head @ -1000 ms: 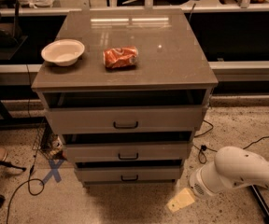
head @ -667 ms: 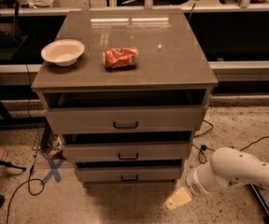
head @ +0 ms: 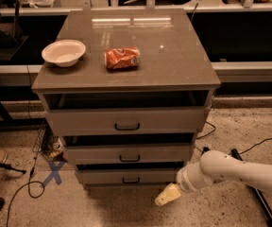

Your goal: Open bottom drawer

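Note:
The bottom drawer (head: 129, 176) is the lowest and narrowest of three grey-beige drawers in a cabinet, with a small black bar handle (head: 131, 180). Its front stands a little proud of the cabinet, like the two above. My gripper (head: 168, 195) is at the end of a white arm (head: 235, 173) that comes in from the lower right. It hangs low over the floor, to the right of the handle and just below the drawer's right end, apart from it.
The cabinet top (head: 174, 60) carries a white bowl (head: 63, 52) and a crushed red bag (head: 122, 57). The middle drawer (head: 129, 152) and top drawer (head: 126, 120) are above. Cables (head: 29, 183) and a blue X mark (head: 54, 173) lie on the floor at left.
My arm and gripper have moved left and down, closer to the bottom drawer's right end. The drawers have not moved.

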Tool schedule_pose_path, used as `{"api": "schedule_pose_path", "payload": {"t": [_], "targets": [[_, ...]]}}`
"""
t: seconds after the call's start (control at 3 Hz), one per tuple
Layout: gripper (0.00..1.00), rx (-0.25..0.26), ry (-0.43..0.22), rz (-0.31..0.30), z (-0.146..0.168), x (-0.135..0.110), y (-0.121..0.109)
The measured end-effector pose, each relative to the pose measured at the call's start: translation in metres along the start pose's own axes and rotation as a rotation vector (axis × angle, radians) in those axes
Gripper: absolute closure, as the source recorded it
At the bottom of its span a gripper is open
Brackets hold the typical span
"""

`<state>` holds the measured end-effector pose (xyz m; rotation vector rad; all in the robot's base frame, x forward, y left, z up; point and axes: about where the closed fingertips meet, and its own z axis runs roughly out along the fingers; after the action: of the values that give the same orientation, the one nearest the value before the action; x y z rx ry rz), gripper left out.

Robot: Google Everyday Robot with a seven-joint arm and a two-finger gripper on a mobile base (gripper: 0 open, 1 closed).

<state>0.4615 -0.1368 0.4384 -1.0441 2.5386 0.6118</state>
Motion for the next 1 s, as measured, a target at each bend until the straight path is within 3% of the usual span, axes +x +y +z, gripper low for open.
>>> {"api": "schedule_pose_path", "payload": {"t": [0.33,0.67,1.0], "targets": [[0.00,-0.035,-0.048,-0.014,0.042,-0.007,-0.011],[0.00,-0.088,-0.077,0.010,0.098,-0.007,-0.027],[0.00,-0.088,-0.077,0.010,0.098,-0.007,-0.027]]}}
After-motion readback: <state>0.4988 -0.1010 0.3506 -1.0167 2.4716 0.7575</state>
